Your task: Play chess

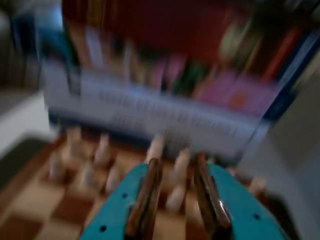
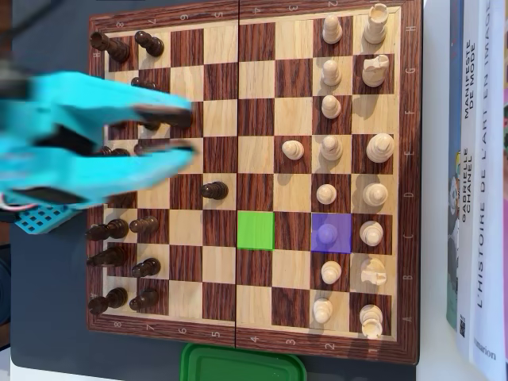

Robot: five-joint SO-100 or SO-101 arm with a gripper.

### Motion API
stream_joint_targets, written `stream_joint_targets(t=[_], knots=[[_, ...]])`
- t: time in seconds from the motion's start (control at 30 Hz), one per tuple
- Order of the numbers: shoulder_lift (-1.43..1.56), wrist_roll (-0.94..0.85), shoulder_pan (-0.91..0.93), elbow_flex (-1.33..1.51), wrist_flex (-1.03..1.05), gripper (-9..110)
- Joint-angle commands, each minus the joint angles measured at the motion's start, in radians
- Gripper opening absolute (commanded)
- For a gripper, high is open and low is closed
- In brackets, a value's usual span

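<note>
A wooden chessboard fills the overhead view. Black pieces stand on its left side and white pieces on its right. One black pawn and one white pawn stand advanced toward the middle. One square is marked green and is empty. Another is marked purple, with a pawn on it. My cyan gripper hovers open and empty over the left side of the board, motion-blurred. In the blurred wrist view the gripper points at white pieces.
Books lie along the right edge of the board and stand behind it in the wrist view. A green container sits at the bottom edge. A dark mat lies left of the board.
</note>
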Motion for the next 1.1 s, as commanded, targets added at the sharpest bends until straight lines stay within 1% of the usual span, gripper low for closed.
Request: stream_joint_targets(t=[0.0,0.2,0.27,0.5,0.6,0.83,1.07], knots=[[-0.146,-0.005,-0.005,-0.16,0.084,12],[-0.462,-0.005,0.011,-0.423,0.238,12],[-0.545,-0.005,0.043,-0.505,0.313,12],[-0.862,-0.005,0.183,-0.839,0.701,12],[-0.994,-0.005,0.207,-0.994,0.824,12],[-1.282,-0.005,0.199,-1.312,0.977,12],[-1.463,-0.003,0.201,-1.523,1.066,12]])
